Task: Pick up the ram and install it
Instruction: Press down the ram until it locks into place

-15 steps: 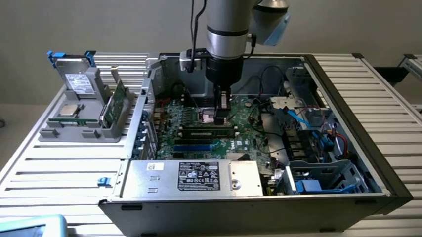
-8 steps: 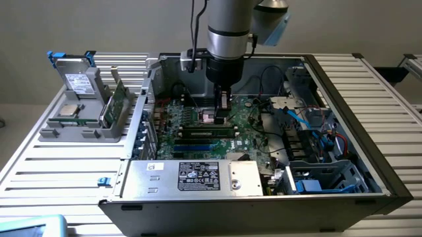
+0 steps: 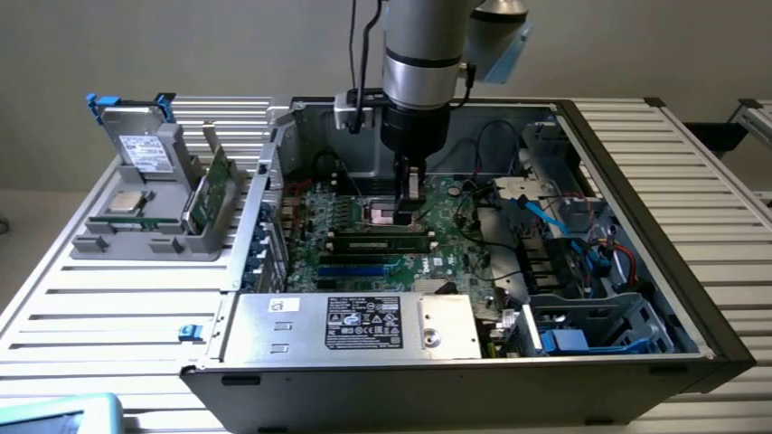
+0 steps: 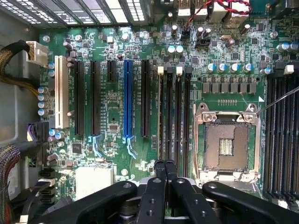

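the ram [image 3: 381, 241] is seen lying in a memory slot on the motherboard [image 3: 362, 262], inside the open computer case [image 3: 675, 298]; whether it is fully seated cannot be judged. the fingers [image 4: 166, 170] are pressed together, directly above the slot bank [image 4: 174, 116] beside the cpu socket [image 4: 227, 142], and nothing is seen gripped between them. picking up appears done, and insertion at least begun; the end clips are not confirmed as locked. a parts holder [image 3: 157, 208] stands on the table [image 3: 108, 298], at the exterior view's left.
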`<state>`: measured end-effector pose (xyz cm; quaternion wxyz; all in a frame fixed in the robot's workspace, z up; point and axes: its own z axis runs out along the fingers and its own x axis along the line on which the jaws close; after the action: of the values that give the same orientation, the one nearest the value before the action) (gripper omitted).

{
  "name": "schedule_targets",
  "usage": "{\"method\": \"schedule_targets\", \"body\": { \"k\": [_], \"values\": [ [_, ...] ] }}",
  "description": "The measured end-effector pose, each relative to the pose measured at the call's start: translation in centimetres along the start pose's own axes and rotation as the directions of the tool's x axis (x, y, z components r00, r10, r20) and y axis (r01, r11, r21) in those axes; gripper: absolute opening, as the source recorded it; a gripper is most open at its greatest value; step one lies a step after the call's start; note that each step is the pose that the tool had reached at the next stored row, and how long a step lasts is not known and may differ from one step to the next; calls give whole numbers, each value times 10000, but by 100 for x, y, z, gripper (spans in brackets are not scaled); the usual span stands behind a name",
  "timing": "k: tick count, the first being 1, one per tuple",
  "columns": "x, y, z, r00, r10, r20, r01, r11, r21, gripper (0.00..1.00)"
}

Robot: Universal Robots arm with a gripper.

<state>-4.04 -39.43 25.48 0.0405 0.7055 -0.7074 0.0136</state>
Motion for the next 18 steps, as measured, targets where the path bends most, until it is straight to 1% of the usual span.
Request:
{"method": "schedule_targets", "body": {
  "k": [1,2,3,5,6,8,9,10,15,18],
  "values": [
    [0,-42,-2,10000,0,-1,0,10000,-1,11],
    [1,-64,-2,10000,-1,0,1,10000,1,11],
    [0,-67,2,10000,1,1,-1,10000,15,11],
    [-1,-68,14,10000,9,-20,-9,9999,111,11],
    [-2,-68,19,10000,13,-45,-12,9999,144,11],
    [-2,-68,29,9999,19,-124,-17,9998,175,11],
    [-1,-69,33,9999,19,-148,-16,9998,177,11],
    [0,-68,33,9999,18,-152,-16,9998,175,11],
    [4,-68,36,9999,20,-149,-17,9998,177,11],
    [25,-69,41,9999,19,-147,-17,9998,181,11]
  ]
}}
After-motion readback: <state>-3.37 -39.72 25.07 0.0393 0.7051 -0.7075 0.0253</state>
